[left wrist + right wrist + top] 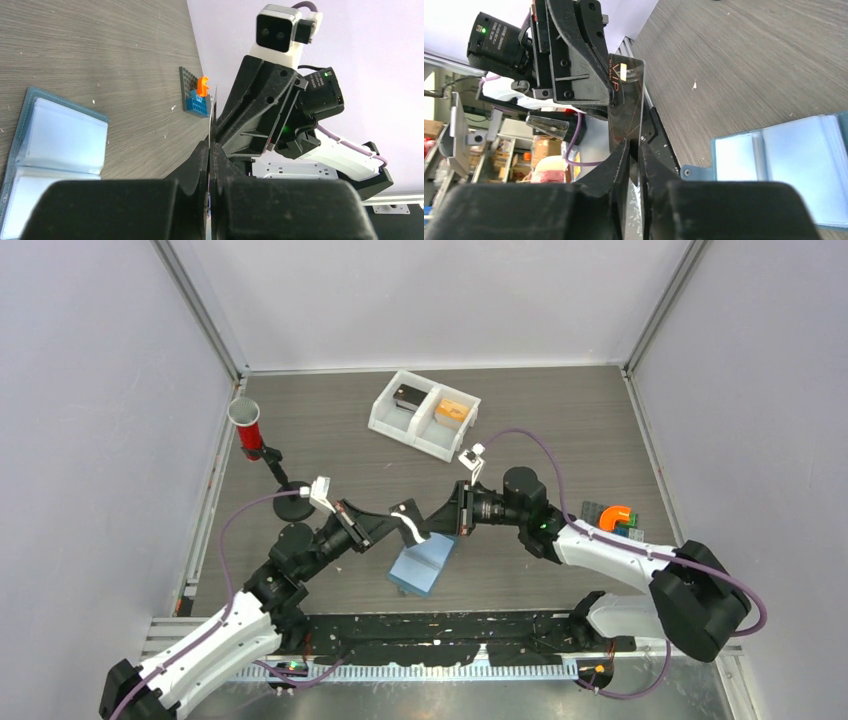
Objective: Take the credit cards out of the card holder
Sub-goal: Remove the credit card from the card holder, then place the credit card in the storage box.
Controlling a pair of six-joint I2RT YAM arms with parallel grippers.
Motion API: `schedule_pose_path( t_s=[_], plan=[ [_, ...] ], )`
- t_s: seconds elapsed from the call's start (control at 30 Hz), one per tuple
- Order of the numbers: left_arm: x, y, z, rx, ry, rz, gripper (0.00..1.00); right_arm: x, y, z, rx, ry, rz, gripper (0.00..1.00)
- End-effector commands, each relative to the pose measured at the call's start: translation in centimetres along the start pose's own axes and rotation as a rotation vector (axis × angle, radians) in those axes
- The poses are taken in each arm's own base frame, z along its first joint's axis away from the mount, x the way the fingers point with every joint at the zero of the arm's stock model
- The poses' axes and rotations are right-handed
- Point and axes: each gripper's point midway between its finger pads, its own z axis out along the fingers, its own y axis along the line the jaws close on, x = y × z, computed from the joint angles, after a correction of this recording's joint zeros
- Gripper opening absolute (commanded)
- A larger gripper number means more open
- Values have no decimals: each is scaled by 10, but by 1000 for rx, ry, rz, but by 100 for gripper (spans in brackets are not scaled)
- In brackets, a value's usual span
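Jaws of your left gripper (210,155) clamp one credit card (626,105), and those of your right gripper are closing on it. Your card holder (422,562) lies open beneath them.

Both wrist views cut off the card holder (774,165) at an edge.

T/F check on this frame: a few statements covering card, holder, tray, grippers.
The card holder lies open on the table. True.
The left gripper is empty. False: it is shut on a dark credit card.
The right gripper is closing on that same card. True.
The white tray holds nothing. False: each compartment has an item in it.
A red cup stands near the table's left edge. True.
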Motion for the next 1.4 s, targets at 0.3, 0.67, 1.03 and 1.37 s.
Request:
schedule_pose_path(
  t_s=[0.3, 0.67, 1.03, 1.37],
  plan=[
    [4, 6, -21, -105, 62, 155, 41, -6, 36, 14, -188, 161, -138, 5],
    [3, -3, -39, -156, 167, 374, 52, 24, 40, -1, -249, 313, -215, 5],
    [28, -28, -40, -57, 377, 421, 50, 43, 51, -5, -293, 426, -248, 5],
    [47, -42, -33, 82, 438, 318, 0, 48, 32, -14, -206, 455, -277, 17]
  ],
)
